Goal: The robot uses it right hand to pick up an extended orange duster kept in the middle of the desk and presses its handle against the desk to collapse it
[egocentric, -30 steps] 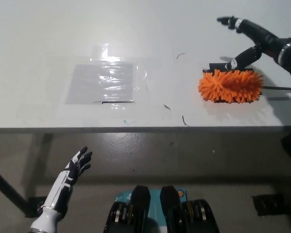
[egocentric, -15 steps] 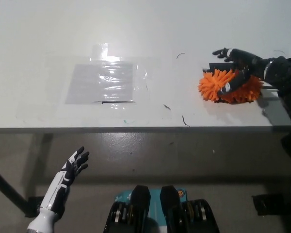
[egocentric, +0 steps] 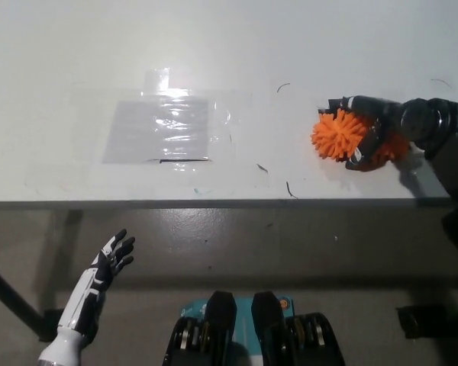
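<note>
Bright orange fluffy duster on a pale grey desk, under a black right hand; clear shiny plastic sheet.

The black right hand reaches open over the fluffy orange duster on the white desk's right side; the white left hand hangs spread below the near edge.

R hand is lying low on the desk near its right front edge, black fingers spread open over the orange duster, w/ the forearm coming in from the right. L hand is hanging below the desk's front edge at lower left, fingers apart, holding nothing.
</note>
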Robot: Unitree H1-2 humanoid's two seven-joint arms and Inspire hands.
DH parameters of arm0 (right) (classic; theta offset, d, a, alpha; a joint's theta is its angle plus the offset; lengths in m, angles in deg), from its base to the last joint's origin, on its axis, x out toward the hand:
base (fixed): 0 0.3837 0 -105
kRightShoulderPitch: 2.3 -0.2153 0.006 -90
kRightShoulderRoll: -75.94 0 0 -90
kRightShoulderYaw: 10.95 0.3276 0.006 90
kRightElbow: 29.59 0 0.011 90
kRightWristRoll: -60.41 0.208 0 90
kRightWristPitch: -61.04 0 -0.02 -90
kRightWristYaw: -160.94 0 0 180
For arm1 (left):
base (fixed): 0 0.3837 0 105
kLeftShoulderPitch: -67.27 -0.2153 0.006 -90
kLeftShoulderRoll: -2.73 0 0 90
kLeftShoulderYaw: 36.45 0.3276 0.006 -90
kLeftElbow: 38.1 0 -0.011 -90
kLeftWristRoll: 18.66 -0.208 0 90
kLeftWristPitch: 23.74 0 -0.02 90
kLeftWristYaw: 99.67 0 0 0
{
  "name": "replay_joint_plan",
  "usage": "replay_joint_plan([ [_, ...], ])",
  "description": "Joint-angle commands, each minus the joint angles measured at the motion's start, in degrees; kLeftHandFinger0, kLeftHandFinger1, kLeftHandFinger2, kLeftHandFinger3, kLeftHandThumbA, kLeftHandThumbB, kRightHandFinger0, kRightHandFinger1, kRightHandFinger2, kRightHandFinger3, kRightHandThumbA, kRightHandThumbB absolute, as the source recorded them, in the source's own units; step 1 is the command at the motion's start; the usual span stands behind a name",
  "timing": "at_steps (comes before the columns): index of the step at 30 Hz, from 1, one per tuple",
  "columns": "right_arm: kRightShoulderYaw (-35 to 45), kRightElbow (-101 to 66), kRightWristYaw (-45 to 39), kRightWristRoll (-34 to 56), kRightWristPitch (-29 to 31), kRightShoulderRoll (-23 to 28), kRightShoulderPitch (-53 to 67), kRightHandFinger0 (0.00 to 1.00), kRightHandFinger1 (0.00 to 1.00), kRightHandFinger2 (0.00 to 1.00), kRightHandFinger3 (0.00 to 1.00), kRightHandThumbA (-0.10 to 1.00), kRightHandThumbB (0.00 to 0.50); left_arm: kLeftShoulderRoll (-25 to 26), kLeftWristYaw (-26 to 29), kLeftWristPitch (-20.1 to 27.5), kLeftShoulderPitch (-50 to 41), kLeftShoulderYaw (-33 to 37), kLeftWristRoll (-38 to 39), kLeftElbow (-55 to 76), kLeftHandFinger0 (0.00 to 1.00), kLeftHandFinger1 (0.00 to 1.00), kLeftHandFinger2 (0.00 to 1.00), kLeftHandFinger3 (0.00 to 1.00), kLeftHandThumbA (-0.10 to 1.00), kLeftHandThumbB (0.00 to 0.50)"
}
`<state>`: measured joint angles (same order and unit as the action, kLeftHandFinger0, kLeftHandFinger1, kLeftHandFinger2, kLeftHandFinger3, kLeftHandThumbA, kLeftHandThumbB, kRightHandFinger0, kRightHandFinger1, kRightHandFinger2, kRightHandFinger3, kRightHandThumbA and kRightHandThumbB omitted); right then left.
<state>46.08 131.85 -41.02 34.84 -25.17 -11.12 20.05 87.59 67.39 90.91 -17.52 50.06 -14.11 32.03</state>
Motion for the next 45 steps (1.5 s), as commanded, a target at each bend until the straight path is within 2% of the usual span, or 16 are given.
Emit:
replay_joint_plan([
  [1, -1.0, 2.6, 2.3, -2.8, 2.4, -0.7, -3.2, 1.0, 1.0, 1.0, 1.0, 1.0, 0.436, 0.0, -1.4, 2.3, 1.0, -0.7, 2.3, 1.0, 1.0, 1.0, 1.0, 1.0, 1.0, 0.312],
  [4, -1.5, 4.6, 4.7, -3.6, 1.6, -1.7, -3.0, 1.0, 1.0, 1.0, 1.0, 0.94, 0.375, -0.1, -1.2, 2.3, 0.9, -0.7, 2.3, 1.3, 1.0, 1.0, 1.0, 1.0, 1.0, 0.313],
  [5, -0.8, 5.1, 8.9, -3.6, 2.2, -2.0, -2.4, 1.0, 1.0, 1.0, 1.0, 0.68, 0.277, -0.1, -1.1, 2.3, 1.1, -0.8, 2.3, 1.2, 1.0, 1.0, 1.0, 1.0, 1.0, 0.308],
  [6, -0.6, 5.4, 12.0, -3.8, 2.7, -2.1, -2.1, 0.7, 0.76, 0.74, 0.77, 0.29, 0.056, -0.1, -1.1, 2.3, 1.2, -0.8, 2.3, 1.3, 1.0, 1.0, 1.0, 1.0, 1.0, 0.3],
  [7, -0.4, 5.6, 16.1, -4.1, 3.4, -2.2, -1.5, 0.43, 0.56, 0.65, 0.72, 0.03, 0.151, -0.1, -1.1, 2.3, 1.2, -0.8, 2.3, 1.3, 1.0, 1.0, 1.0, 1.0, 1.0, 0.299],
  [8, -2.5, 5.5, 24.0, -7.2, 5.1, -1.9, -0.7, 0.03, 0.2, 0.41, 0.48, -0.09, 0.211, 0.0, -1.0, 2.3, 1.4, -0.8, 2.3, 1.3, 1.0, 1.0, 1.0, 1.0, 1.0, 0.306],
  [9, -1.9, 5.6, 26.0, -6.8, 5.7, -1.9, -0.5, 0.0, 0.21, 0.49, 0.66, -0.1, 0.188, 0.2, -0.9, 2.3, 1.5, -0.8, 2.0, 1.4, 1.0, 1.0, 1.0, 1.0, 1.0, 0.307],
  [10, -0.6, 5.7, 26.4, -5.5, 6.9, -1.7, -0.4, 0.0, 0.26, 0.61, 0.47, -0.1, 0.186, 0.3, -1.1, 2.3, 1.6, -1.0, 2.2, 1.3, 1.0, 1.0, 1.0, 1.0, 1.0, 0.306],
  [12, -0.6, 5.4, 29.0, -5.7, 9.6, -0.9, -0.1, 0.02, 0.52, 1.0, 0.81, -0.1, 0.136, 0.6, -1.4, 2.3, 1.5, -1.0, 2.4, 1.3, 1.0, 1.0, 1.0, 1.0, 1.0, 0.3],
  [14, -0.6, 5.5, 30.2, -5.7, 11.4, -0.3, -0.2, 0.09, 0.69, 1.0, 1.0, -0.1, 0.134, 0.6, -1.5, 2.3, 1.7, -1.0, 2.5, 1.2, 1.0, 1.0, 1.0, 1.0, 1.0, 0.287],
  [22, -1.2, 6.2, 31.5, -6.6, 12.7, 0.2, -1.7, 0.25, 0.77, 1.0, 1.0, -0.1, 0.141, 0.5, -1.6, 2.3, 1.7, -0.9, 3.2, 1.3, 1.0, 1.0, 1.0, 1.0, 1.0, 0.28],
  [27, -0.6, 6.7, 31.4, -6.5, 12.7, 0.0, -2.7, 0.18, 0.7, 1.0, 1.0, -0.1, 0.1, 0.6, -1.6, 2.3, 2.1, -1.1, 3.5, 1.3, 1.0, 1.0, 1.0, 1.0, 1.0, 0.289],
  [36, -0.3, 7.7, 33.0, -7.0, 14.3, 0.6, -3.1, 0.08, 0.58, 0.94, 0.9, -0.1, 0.173, 0.6, -1.7, 2.3, 2.5, -1.6, 3.9, 0.9, 1.0, 1.0, 1.0, 1.0, 1.0, 0.341],
  [38, -0.2, 7.8, 32.9, -7.0, 13.6, 0.5, -3.2, 0.17, 0.63, 0.95, 0.9, -0.1, 0.165, 0.6, -1.8, 2.3, 2.5, -1.7, 3.8, 0.8, 1.0, 1.0, 1.0, 1.0, 1.0, 0.342],
  [40, 0.0, 7.6, 33.4, -7.1, 13.7, 0.8, -3.3, 0.06, 0.57, 0.93, 0.69, -0.1, 0.167, 0.5, -1.7, 2.3, 2.5, -1.7, 3.9, 0.7, 1.0, 1.0, 1.0, 1.0, 1.0, 0.334],
  [45, 0.7, 7.0, 34.1, -6.9, 13.5, 1.6, -4.5, 0.0, 0.48, 0.86, 0.88, -0.1, 0.16, 0.6, -1.7, 2.3, 2.2, -1.8, 3.8, 0.9, 1.0, 1.0, 1.0, 1.0, 1.0, 0.347],
])
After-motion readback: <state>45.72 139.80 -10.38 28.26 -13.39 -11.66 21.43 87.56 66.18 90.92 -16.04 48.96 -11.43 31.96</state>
